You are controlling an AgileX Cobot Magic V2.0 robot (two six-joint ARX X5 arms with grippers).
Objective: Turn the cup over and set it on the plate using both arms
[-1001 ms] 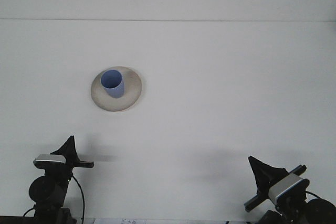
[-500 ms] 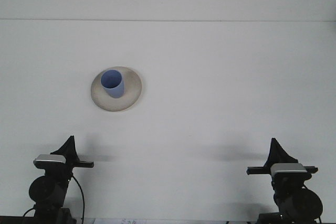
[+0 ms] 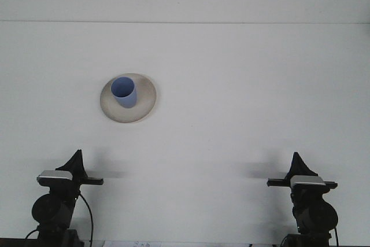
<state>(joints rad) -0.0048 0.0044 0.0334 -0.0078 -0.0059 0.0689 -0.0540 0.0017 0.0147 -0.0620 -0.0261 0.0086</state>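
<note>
A blue cup [image 3: 124, 92] stands upright, mouth up, on the left part of a round beige plate [image 3: 144, 99], left of the table's middle. My left gripper [image 3: 76, 155] rests low at the near left edge, far from the plate. Its fingers meet in one point with nothing between them. My right gripper [image 3: 297, 158] sits low at the near right edge. It is level, shut and empty too.
The white table [image 3: 243, 102] runs back to a white wall. The arm bases and a black cable [image 3: 89, 215] lie along the bottom edge.
The right arm has swung from a tilted pose at the far right to a level one, lower over the table. The left arm, cup and plate have not moved.
</note>
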